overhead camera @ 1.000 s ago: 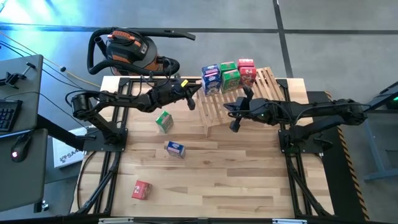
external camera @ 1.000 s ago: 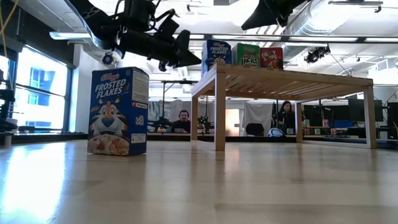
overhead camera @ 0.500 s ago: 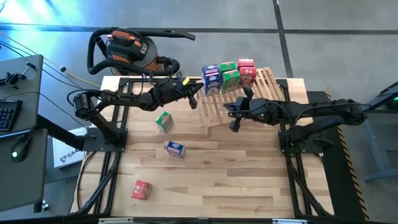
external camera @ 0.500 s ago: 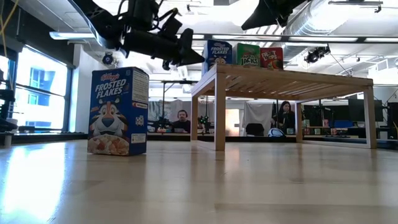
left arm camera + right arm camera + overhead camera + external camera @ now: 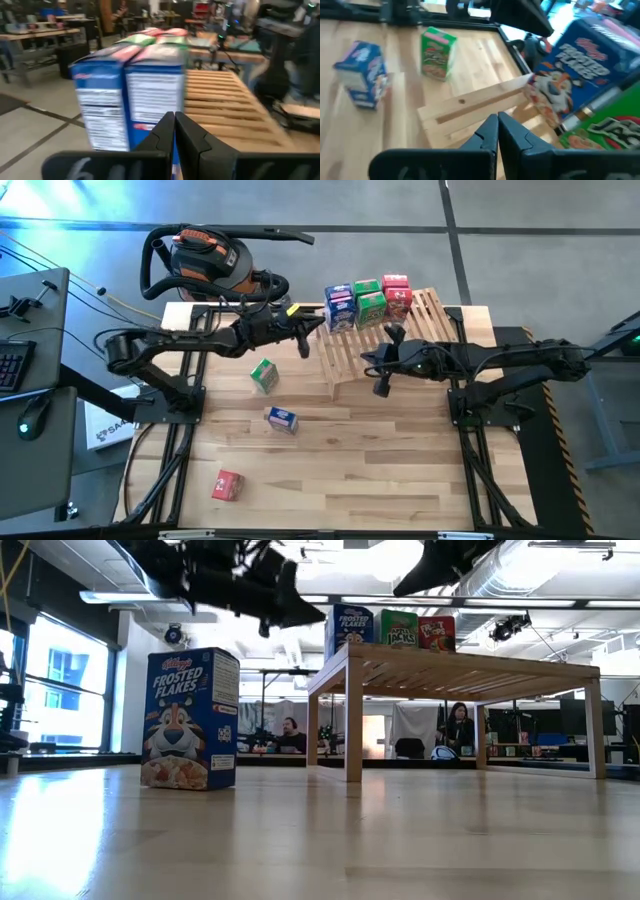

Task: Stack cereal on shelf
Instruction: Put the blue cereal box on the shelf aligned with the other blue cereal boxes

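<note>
Six cereal boxes stand on the far end of the slatted wooden shelf [image 5: 346,352]: two blue [image 5: 339,307], two green [image 5: 369,298], two red [image 5: 397,291]. A green box [image 5: 264,374], a blue box [image 5: 282,419] and a red box [image 5: 228,485] lie on the table. My left gripper [image 5: 314,326] is shut and hovers just left of the blue boxes [image 5: 150,90]; whether it touches them does not show. My right gripper [image 5: 372,360] is shut and hangs over the shelf's near part [image 5: 470,105].
A vacuum cleaner [image 5: 205,260] stands beyond the table's far edge. The shelf stands on legs [image 5: 353,720] above the tabletop. The low view shows a blue box [image 5: 190,718] upright on the planks and people seated in the room behind. Bare planks lie at the table's near right.
My left gripper has moved a little toward the shelf and the blue boxes, then risen slightly, staying shut. The boxes and the shelf have kept their places.
</note>
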Robot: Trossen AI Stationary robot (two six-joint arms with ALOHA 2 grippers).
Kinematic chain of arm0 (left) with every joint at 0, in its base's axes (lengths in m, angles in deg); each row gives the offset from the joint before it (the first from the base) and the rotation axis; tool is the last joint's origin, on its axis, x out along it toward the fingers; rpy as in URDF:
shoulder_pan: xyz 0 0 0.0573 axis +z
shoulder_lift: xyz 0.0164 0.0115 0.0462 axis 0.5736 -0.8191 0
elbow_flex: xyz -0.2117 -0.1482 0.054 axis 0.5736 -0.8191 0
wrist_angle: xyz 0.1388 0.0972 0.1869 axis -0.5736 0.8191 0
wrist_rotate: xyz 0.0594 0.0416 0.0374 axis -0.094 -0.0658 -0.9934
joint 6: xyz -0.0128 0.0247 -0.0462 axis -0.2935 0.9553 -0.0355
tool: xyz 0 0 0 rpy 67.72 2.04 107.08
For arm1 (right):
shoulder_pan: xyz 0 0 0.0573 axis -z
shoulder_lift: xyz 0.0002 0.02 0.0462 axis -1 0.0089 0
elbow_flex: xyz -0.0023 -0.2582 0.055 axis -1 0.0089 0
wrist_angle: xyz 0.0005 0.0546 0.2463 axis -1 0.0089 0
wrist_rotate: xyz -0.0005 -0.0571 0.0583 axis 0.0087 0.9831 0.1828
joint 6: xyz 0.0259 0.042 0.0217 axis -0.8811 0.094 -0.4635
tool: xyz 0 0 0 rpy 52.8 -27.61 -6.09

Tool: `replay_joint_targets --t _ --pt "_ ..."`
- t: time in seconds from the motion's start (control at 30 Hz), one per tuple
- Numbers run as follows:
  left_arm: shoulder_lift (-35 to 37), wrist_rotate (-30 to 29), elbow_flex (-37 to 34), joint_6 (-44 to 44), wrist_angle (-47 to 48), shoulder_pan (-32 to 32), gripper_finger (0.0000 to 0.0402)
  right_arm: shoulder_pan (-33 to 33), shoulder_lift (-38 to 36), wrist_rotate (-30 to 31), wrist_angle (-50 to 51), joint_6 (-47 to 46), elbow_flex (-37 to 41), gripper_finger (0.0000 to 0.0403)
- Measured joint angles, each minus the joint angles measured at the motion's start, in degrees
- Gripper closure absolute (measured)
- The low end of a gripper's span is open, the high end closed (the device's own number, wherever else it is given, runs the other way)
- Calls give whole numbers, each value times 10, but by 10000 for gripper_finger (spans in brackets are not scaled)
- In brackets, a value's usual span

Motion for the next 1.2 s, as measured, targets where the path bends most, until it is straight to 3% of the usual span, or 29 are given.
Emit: replay_joint_targets --t 0.27,0.47,0.7,0.93,1.2 --pt "108 -4 0 35 163 -80 397 -51 1 -26 -62 57 0 403" --pt "149 -3 0 -16 269 -112 396 -82 5 -80 -301 71 121 403" --pt "152 -25 15 -41 385 -150 393 -132 4 -59 -557 50 260 403" --pt "122 -54 117 -71 649 -240 354 -182 -16 -14 -555 84 269 403" --pt "52 -55 216 -135 861 -336 269 -210 -66 -3 -510 96 269 403"
